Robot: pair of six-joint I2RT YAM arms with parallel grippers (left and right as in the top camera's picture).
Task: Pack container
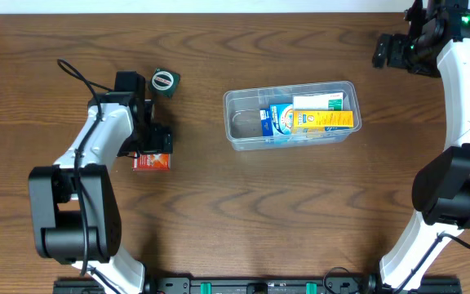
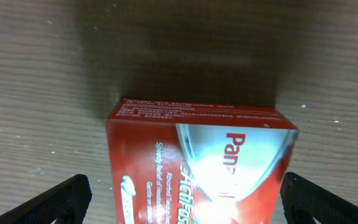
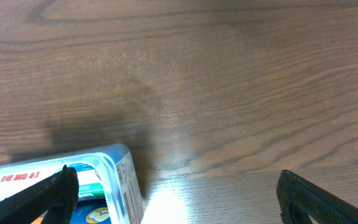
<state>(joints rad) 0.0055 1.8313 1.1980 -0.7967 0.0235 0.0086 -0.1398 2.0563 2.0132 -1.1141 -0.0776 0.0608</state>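
Jaws gape wide on both arms, holding nothing: left gripper point(image 2: 188, 198) straddles a red box point(image 1: 152, 162) on the table point(image 1: 219, 229), right gripper point(image 3: 179, 190) hangs beyond the container point(image 1: 243, 126) at centre. Some boxes point(image 1: 323, 120) are inside already, so I'd say partly packed, red box left.

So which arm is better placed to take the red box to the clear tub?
The left. The left pincer hangs open right over the red box, a finger on each side. The right pincer, open too, sits at the far corner past the tub, away from the box.
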